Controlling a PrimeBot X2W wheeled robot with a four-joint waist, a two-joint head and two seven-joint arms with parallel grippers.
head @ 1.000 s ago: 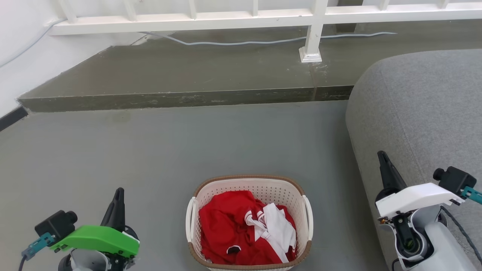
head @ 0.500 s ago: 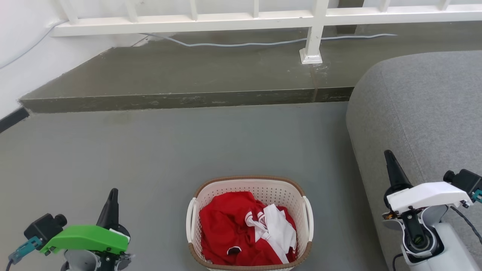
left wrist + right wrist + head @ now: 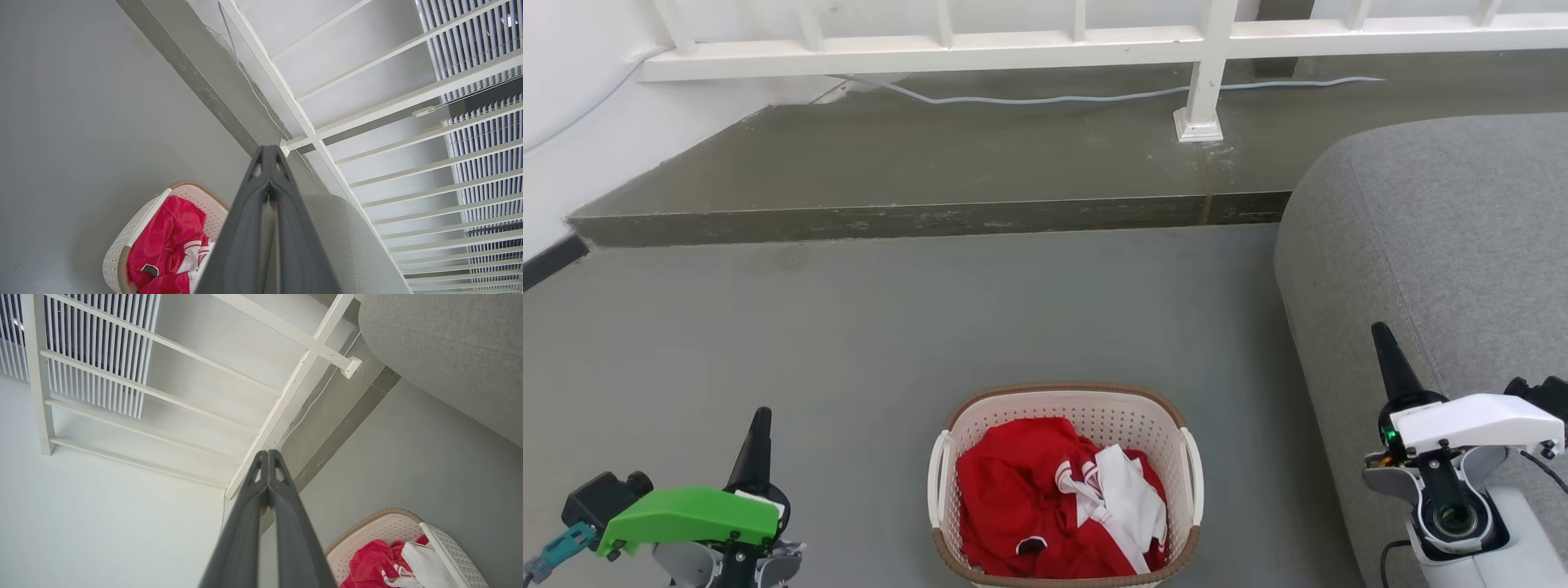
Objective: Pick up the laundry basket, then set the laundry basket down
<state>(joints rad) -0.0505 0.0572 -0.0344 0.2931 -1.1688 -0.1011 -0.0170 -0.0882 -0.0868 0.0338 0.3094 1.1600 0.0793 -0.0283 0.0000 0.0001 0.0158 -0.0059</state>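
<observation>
The laundry basket (image 3: 1066,402), cream-white with a brown rim and white side handles, stands on the grey floor at the bottom centre of the head view, holding red and white clothes (image 3: 1054,498). My left gripper (image 3: 760,420) is well to its left, fingers shut together and pointing forward. Out to the right, beside the sofa, is my right gripper (image 3: 1382,336), also shut and empty. The left wrist view shows the basket (image 3: 122,245) at lower left of the shut gripper (image 3: 269,151). In the right wrist view the basket (image 3: 376,531) lies at lower right of the shut gripper (image 3: 268,454).
A grey sofa (image 3: 1445,245) fills the right side, close to my right arm. A raised concrete step (image 3: 915,216) crosses the floor ahead, with a white railing (image 3: 1201,73) and a cable (image 3: 1029,98) on it. Open grey floor lies between the step and the basket.
Both arms have spread outward: the left gripper moved left, the right gripper moved right. The basket stays where it was.
</observation>
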